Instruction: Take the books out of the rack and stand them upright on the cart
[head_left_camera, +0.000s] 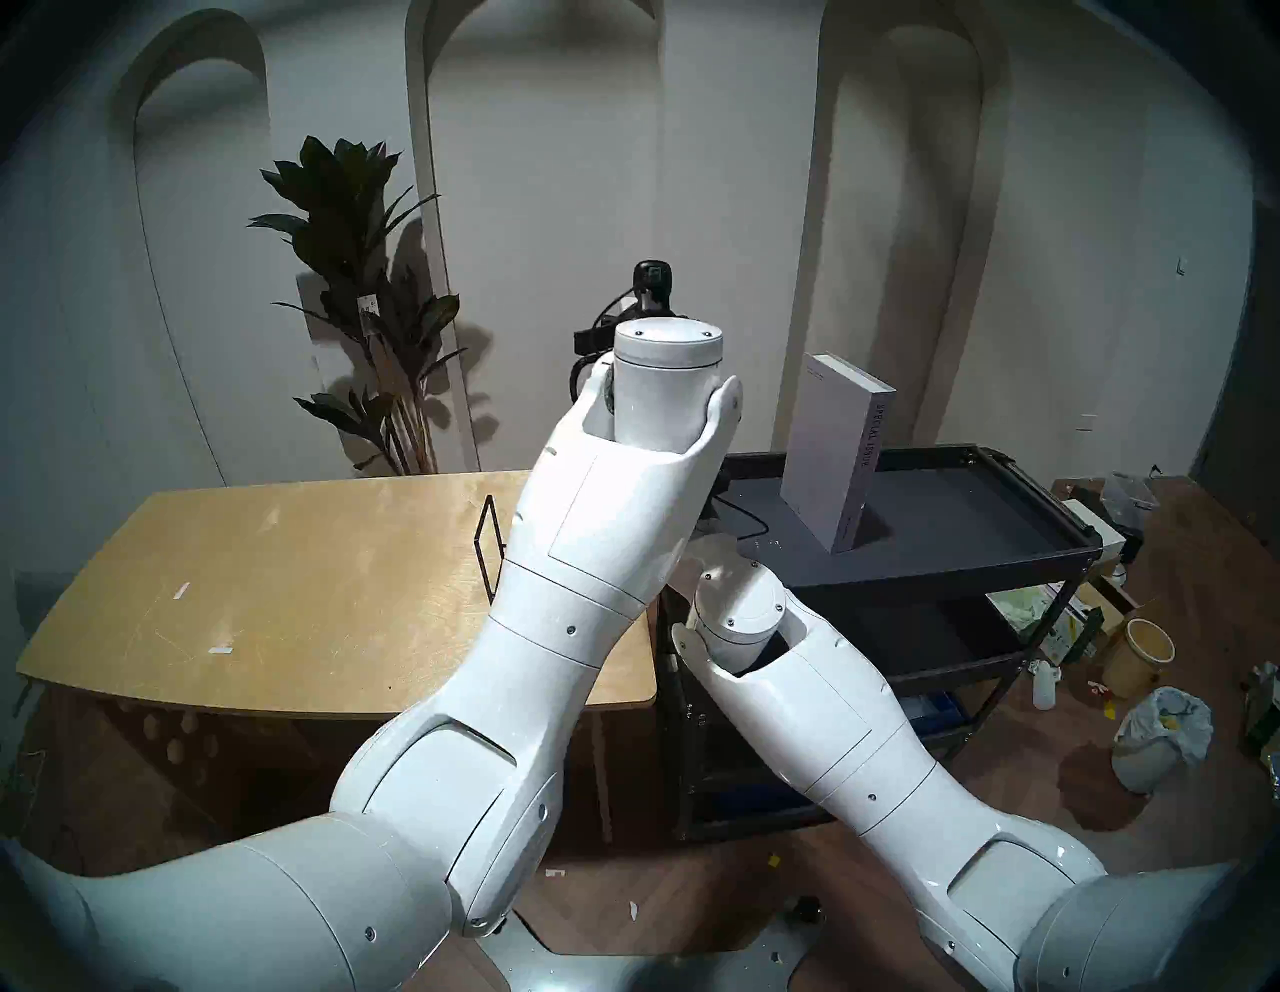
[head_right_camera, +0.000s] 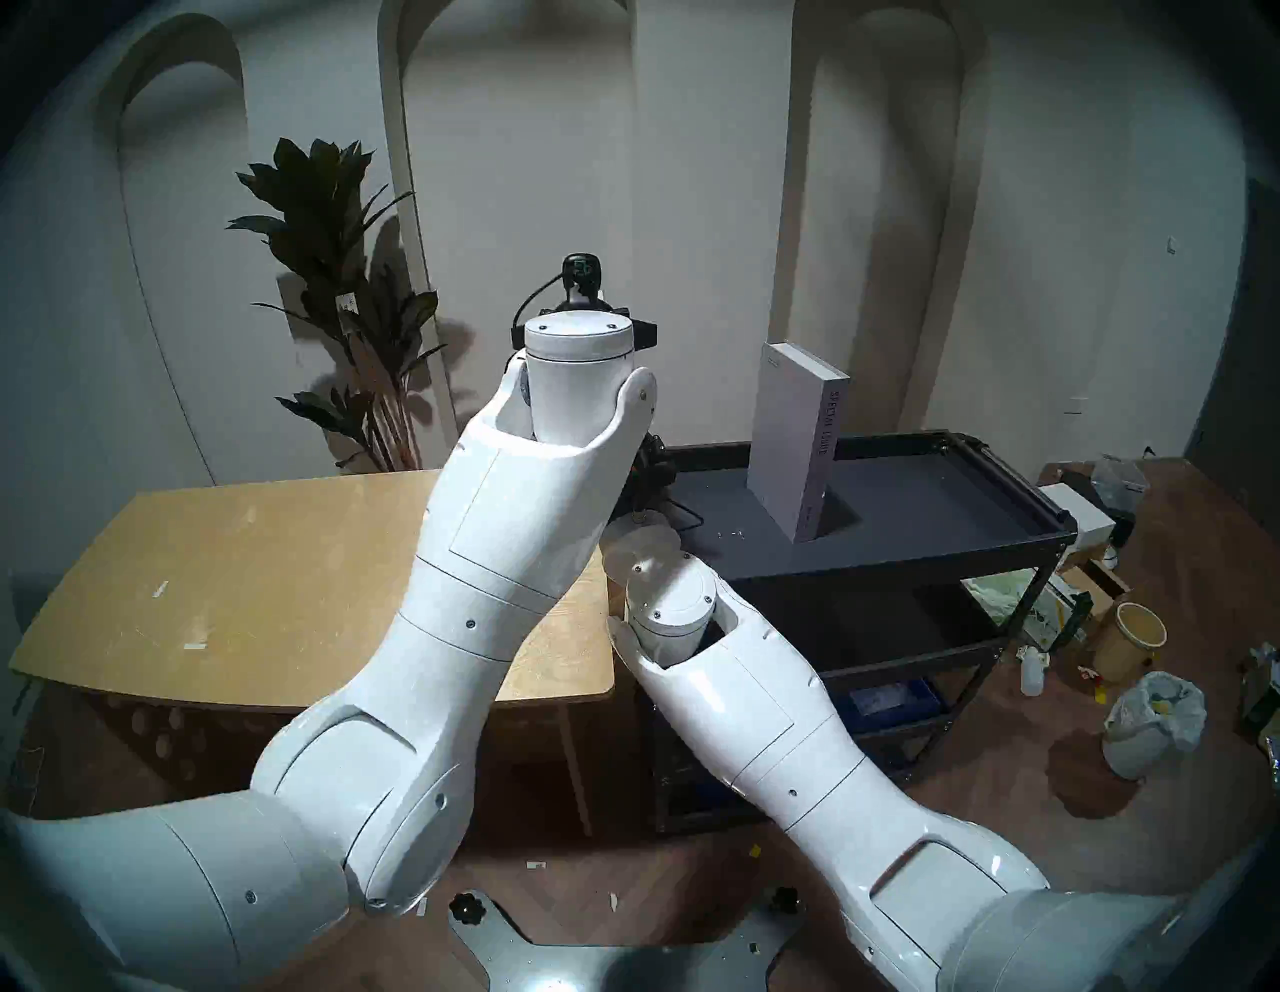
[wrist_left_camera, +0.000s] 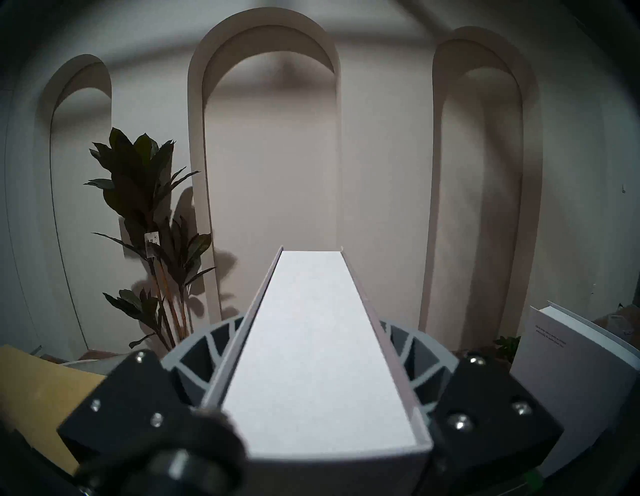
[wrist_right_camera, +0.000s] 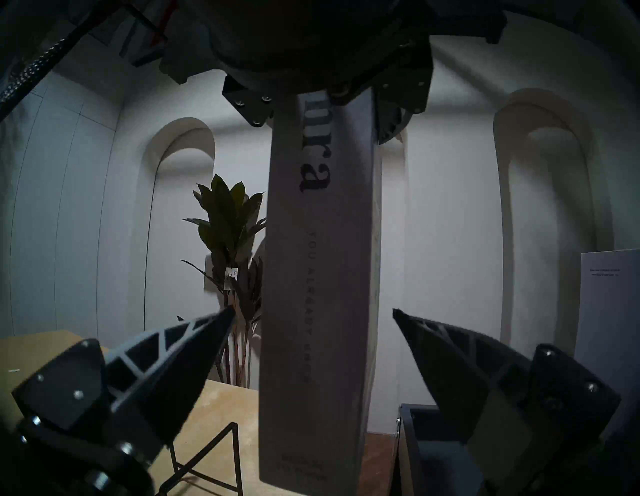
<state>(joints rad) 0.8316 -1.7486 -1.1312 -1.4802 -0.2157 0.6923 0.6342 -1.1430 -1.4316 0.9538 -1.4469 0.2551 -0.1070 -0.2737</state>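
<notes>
The shorter grey book (wrist_left_camera: 322, 346) hangs upright from my left gripper (wrist_left_camera: 311, 322), which is shut on its top edge. From below, the right wrist view shows its spine (wrist_right_camera: 318, 311) with bold black letters, hanging between the table and the cart (wrist_right_camera: 433, 450). My right gripper (wrist_right_camera: 313, 311) is open, a finger on either side of that spine without touching it. The taller book (head_left_camera: 834, 457) stands upright on the cart's top shelf (head_left_camera: 935, 575). The black wire rack (head_left_camera: 488, 547) sits on the wooden table, just left of the hanging book, also low in the right wrist view (wrist_right_camera: 204, 460). Both grippers are hidden behind my forearms in the head views.
The light wooden table (head_left_camera: 277, 589) stands left of the black cart (head_right_camera: 900, 561). A potted plant (head_left_camera: 360, 312) stands behind the table by the wall. On the floor to the right are a lined bin (head_left_camera: 1157, 734), a bucket (head_left_camera: 1143, 651) and loose clutter.
</notes>
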